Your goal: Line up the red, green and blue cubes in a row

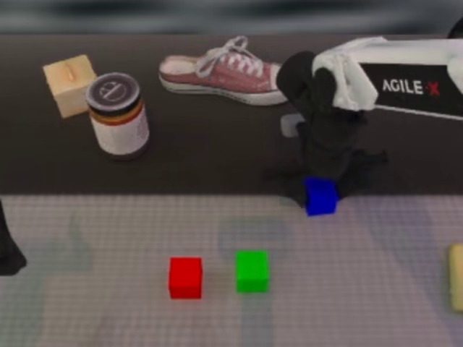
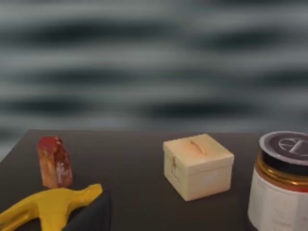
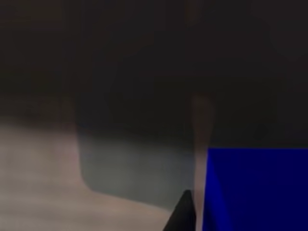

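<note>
At the far left edge of the top view only a dark part of the left arm (image 1: 9,249) is seen, low beside the pale part of the worktop (image 1: 108,303); only a dark fingertip of its end effector is in the left wrist view, so I cannot tell its state. In the back left stands a pale beige block (image 1: 69,84) with an orange mark on top, and just beside it, on its right, a jar (image 1: 118,116) with a dark lid and a white label, upright. The left wrist view shows the same block (image 2: 198,166) and jar (image 2: 281,180), and also a small reddish-brown object (image 2: 54,161) and a yellow shape (image 2: 48,206) which I cannot identify.

On the pale front part of the worktop, the red cube (image 1: 185,277) lies left of the centre, and the green cube (image 1: 252,271) is near it on the right, with a gap between them; they sit almost in one line. Behind them, on the dark back part, a pink sneaker (image 1: 221,71) with white laces lies on its sole.

More to the right, the right arm reaches in from the right side, and the right end effector (image 1: 318,189) points down at the border of the dark and pale parts. The blue cube (image 1: 319,196) is directly under it, behind and to the right of the green cube. In the right wrist view the blue cube (image 3: 257,190) fills one corner beside a dark fingertip (image 3: 183,214). Whether the fingers press the cube I cannot tell.

At the right edge a pale yellow object (image 1: 456,277) is partly visible.
</note>
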Controlling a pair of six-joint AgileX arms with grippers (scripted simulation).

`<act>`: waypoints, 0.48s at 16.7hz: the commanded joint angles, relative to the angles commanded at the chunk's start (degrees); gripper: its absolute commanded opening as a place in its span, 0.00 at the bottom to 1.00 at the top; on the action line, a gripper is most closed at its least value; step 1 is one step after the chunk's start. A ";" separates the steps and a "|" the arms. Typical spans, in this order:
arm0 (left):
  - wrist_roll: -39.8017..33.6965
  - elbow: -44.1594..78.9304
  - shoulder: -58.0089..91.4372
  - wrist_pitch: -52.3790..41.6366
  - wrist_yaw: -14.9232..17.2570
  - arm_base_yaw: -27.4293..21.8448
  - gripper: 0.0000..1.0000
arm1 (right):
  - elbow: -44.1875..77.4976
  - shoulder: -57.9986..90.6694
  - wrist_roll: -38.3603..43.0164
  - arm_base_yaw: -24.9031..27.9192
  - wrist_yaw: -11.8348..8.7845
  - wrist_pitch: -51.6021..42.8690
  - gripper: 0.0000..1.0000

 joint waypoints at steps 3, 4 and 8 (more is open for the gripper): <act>0.00 0.00 0.00 0.00 0.00 0.00 1.00 | 0.00 0.00 0.00 0.00 0.00 0.00 0.02; 0.00 0.00 0.00 0.00 0.00 0.00 1.00 | 0.00 0.00 0.00 0.00 0.00 0.00 0.00; 0.00 0.00 0.00 0.00 0.00 0.00 1.00 | 0.00 0.00 0.00 0.00 0.00 0.00 0.00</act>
